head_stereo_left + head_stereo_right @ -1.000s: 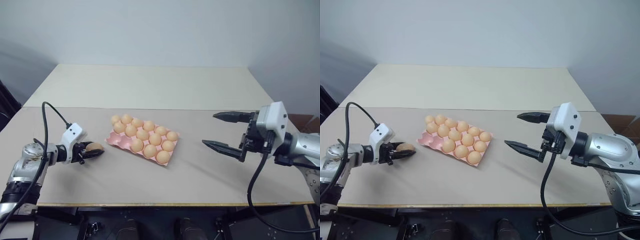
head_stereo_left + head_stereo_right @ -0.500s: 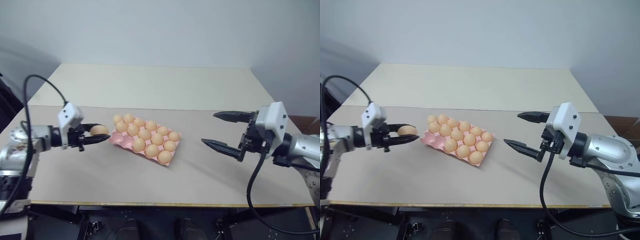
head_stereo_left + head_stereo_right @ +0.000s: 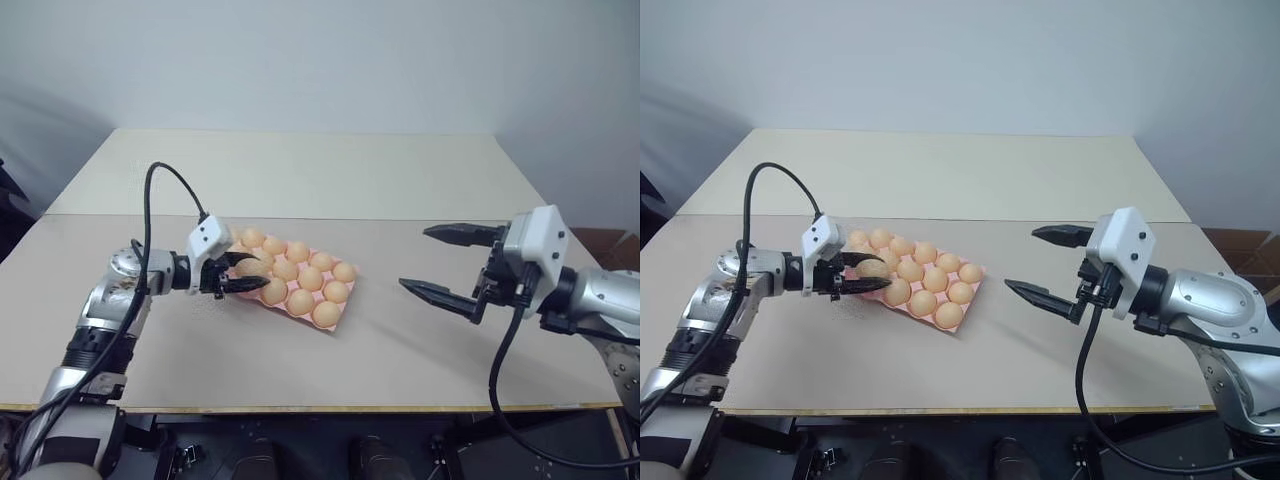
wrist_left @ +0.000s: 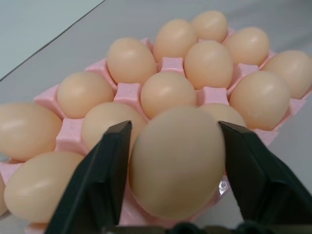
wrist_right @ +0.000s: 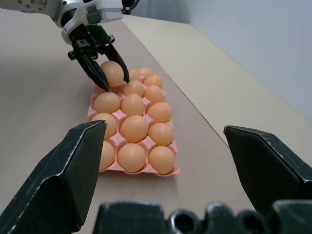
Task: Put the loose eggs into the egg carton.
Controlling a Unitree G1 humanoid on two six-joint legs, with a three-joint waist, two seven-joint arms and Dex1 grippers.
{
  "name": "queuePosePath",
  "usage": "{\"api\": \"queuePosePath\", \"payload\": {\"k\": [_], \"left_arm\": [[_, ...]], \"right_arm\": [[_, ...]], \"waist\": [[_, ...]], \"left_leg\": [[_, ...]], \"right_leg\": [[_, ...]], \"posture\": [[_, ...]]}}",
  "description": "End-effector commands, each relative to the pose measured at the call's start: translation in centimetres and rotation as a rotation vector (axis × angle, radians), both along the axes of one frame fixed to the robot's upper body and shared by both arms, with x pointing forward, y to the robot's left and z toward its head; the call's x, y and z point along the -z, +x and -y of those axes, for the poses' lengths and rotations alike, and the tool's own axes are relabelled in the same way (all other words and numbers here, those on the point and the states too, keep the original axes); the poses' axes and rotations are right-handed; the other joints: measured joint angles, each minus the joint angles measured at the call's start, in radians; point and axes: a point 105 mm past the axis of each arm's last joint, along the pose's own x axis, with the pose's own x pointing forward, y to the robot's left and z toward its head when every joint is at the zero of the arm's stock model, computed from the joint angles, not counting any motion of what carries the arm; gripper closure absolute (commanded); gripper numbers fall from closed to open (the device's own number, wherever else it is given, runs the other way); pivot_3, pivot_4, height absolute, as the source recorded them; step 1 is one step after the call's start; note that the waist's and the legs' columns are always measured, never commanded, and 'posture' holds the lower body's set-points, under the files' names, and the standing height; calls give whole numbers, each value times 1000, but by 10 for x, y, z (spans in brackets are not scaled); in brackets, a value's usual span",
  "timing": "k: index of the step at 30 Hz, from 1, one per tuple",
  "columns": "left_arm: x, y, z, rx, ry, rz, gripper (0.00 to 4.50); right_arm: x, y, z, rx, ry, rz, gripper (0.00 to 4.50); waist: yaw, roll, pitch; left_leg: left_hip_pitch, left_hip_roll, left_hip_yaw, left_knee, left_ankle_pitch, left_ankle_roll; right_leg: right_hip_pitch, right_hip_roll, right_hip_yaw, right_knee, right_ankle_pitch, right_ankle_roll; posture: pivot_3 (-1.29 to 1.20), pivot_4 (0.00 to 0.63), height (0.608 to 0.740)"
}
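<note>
Since a second ago, the left end effector [image 3: 862, 272] has carried its egg [image 3: 873, 268] rightward from beside the egg carton [image 3: 971, 292] to its left end, fingers loosely flanking it. Over the tabletop [image 3: 420, 340], the right end effector [image 3: 440, 265] hovers spread wide and empty.

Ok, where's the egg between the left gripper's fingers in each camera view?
Left eye view: the egg sits left of centre, at the egg carton's left end.
Right eye view: left of centre, same spot.
Left wrist view: low centre, between two black fingers.
Right wrist view: upper left, at the carton's far end.
Shared landmark: the pink egg carton.
</note>
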Motion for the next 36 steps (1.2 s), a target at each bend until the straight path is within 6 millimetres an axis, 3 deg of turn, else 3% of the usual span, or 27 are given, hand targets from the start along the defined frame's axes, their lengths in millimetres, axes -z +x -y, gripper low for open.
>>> {"api": "queuePosePath", "payload": {"k": [1, 2, 8, 11, 18, 24, 29, 32, 36], "left_arm": [[-22, -1, -14, -13, 0, 75, 369], [-25, -3, -18, -16, 0, 85, 37], [-60, -21, -50, -83, -32, 224, 11], [-69, -48, -75, -130, -46, 263, 11], [-52, -109, -97, -236, -60, 164, 11], [-41, -127, -89, -340, -107, 153, 11], [-38, -124, -93, -404, -133, 156, 11], [-39, -102, -96, -490, -150, 163, 11], [-39, -58, -90, -599, -159, 149, 11]], "right_arm": [[-11, -5, 0, 7, 1, 69, 0], [-11, -4, 0, 8, 1, 69, 0], [-10, 0, 5, 12, -1, 66, 0], [-5, 5, 10, 5, -6, 47, 0], [8, 10, 14, -47, -27, -16, 0], [5, 12, 11, -73, -30, -17, 0], [4, 12, 11, -84, -40, -23, 0], [2, 14, 10, -85, -42, -17, 0], [1, 13, 9, -88, -44, -13, 0]], "waist": [[-1, 0, 0], [-2, 0, 0], [-3, 0, 0], [-8, 0, 0], [-11, 0, 0], [3, 0, 0], [2, 0, 0], [6, 0, 0], [13, 0, -1]], "left_leg": [[0, 0, 0, 0, 0, 0], [0, 0, 0, 0, 0, 0], [0, 0, 0, 0, 0, 0], [0, 1, 0, 0, 0, 0], [1, 1, 1, 0, 0, 0], [2, 2, 1, 0, 0, 0], [2, 2, 1, -1, 0, 0], [2, 2, 1, -1, 0, 0], [5, 1, 1, -1, 0, 0]], "right_leg": [[0, 0, 0, 0, 0, 0], [0, 0, 0, 0, 0, 0], [0, 0, 0, 0, 0, 0], [0, 0, 0, 0, 0, 0], [0, -1, 0, 0, -1, -1], [0, -1, -1, -1, -4, -6], [0, 0, 0, -1, -4, -6], [0, 0, 0, 0, -4, -6], [4, 0, -1, -1, -2, -4]], "posture": [[0, 150, 740], [0, 150, 740], [0, 150, 740], [0, 150, 740], [0, 150, 740], [0, 150, 740], [0, 150, 740], [0, 150, 740], [0, 150, 740]]}}
